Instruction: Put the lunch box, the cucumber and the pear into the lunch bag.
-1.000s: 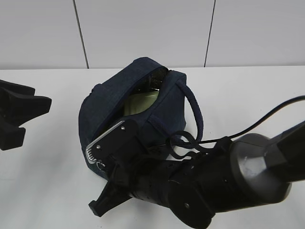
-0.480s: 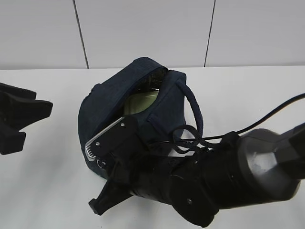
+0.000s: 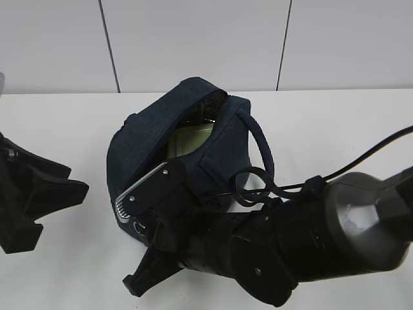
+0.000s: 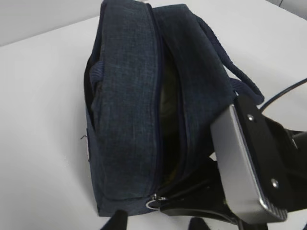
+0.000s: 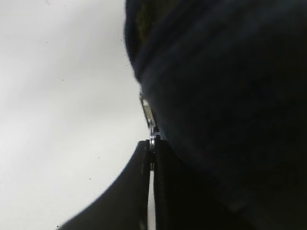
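Exterior view: right tool (image 3: 139,274) hides lunch bag's (image 3: 145,145) zipper.

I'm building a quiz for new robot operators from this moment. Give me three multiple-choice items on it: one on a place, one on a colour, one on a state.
1. Where is the right gripper?
A. At the zipper pull on the bag's near end
B. Above the handle
C. Flat on the table far from the bag

2. What colour is the lunch bag?
A. Red
B. Dark navy
C. Yellow

3. How is the bag's top zipper?
A. Closed along its full length
B. Torn off
C. Partly open

Answers: 1 A, the right wrist view shows the jaws shut on the metal zipper pull. 2 B, the fabric is dark blue in every view. 3 C, a pale green lid shows through the gap.
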Controlling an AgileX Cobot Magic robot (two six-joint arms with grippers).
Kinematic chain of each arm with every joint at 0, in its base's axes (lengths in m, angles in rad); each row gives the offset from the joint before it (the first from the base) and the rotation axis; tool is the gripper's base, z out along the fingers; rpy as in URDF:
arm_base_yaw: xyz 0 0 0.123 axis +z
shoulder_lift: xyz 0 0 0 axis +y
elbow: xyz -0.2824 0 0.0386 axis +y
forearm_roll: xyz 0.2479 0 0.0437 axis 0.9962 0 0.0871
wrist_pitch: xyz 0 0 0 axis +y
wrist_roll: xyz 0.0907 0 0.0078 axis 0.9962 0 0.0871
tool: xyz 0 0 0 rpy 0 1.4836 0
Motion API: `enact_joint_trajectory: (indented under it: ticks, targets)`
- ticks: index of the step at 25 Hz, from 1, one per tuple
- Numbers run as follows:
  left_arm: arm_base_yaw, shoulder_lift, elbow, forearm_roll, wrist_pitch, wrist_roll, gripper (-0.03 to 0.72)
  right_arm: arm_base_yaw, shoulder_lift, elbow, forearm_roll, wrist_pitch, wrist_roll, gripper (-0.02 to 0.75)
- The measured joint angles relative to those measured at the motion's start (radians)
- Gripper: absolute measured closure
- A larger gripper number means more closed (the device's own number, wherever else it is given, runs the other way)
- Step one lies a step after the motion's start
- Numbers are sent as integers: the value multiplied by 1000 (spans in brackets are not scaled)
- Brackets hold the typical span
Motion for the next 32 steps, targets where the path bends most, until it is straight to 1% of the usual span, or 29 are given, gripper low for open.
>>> enact_joint_trajectory:
  ticks: [2, 5, 11, 14, 16, 19, 23, 25, 27, 30, 32]
  targets:
    - [0, 0, 0, -4, 16, 12, 447, 0, 0, 0, -2, 0, 0, 738]
    - [0, 1, 22, 3, -39, 37, 447, 0, 0, 0, -2, 0, 0, 738]
    - [0, 92, 36, 1, -117, 203, 447, 0, 0, 0, -4, 0, 0, 738]
    - [0, 158, 36, -7, -168, 232, 447, 0, 0, 0, -4, 0, 0, 738]
    - [0, 189, 36, -33, -191, 236, 447, 0, 0, 0, -4, 0, 0, 738]
    - [0, 204, 15, -110, -183, 237, 447, 0, 0, 0, -4, 0, 0, 738]
    - [12, 204, -58, -204, -93, 251, 447, 0, 0, 0, -4, 0, 0, 738]
    - [44, 204, -98, -278, -19, 293, 447, 0, 0, 0, -4, 0, 0, 738]
    - [108, 204, -125, -373, 63, 351, 447, 0, 0, 0, -4, 0, 0, 738]
    - [263, 205, -138, -510, 188, 454, 447, 0, 0, 0, -4, 0, 0, 738]
    - [347, 217, -143, -551, 260, 499, 447, 0, 0, 0, -4, 0, 0, 738]
